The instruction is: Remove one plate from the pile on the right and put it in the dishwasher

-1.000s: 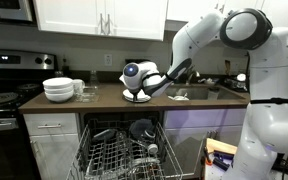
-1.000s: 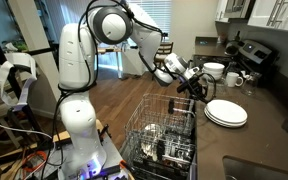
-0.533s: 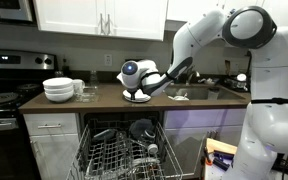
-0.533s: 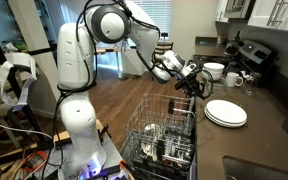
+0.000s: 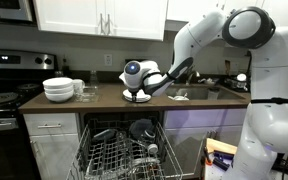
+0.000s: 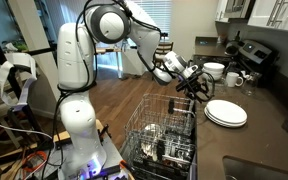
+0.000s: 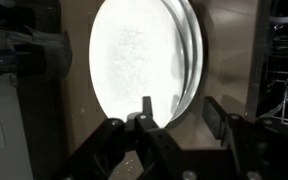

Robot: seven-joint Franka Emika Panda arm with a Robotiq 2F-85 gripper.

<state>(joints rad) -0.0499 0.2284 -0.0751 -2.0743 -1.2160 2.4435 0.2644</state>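
Observation:
The pile of flat white plates (image 5: 137,98) (image 6: 225,113) lies on the dark counter, above the dishwasher with its grey wire rack (image 5: 119,155) (image 6: 164,135) pulled out. My gripper (image 5: 135,91) (image 6: 198,88) hangs at the pile's near edge. In the wrist view the plates (image 7: 134,55) fill the middle, and my gripper (image 7: 181,112) is open. One finger (image 7: 147,108) is over the top plate and the other finger (image 7: 214,115) stands outside the rim. Nothing is held. The rack's edge (image 7: 284,60) shows at the right.
A stack of deep white bowls (image 5: 58,89) (image 6: 214,71) and mugs (image 5: 79,88) (image 6: 234,79) stand further along the counter, beside the stove (image 5: 4,100) (image 6: 254,55). A sink (image 5: 199,92) lies on the pile's other side. Dishes stand in the rack.
The jaws were shut and now stand apart across the pile's rim. The arm has hardly moved.

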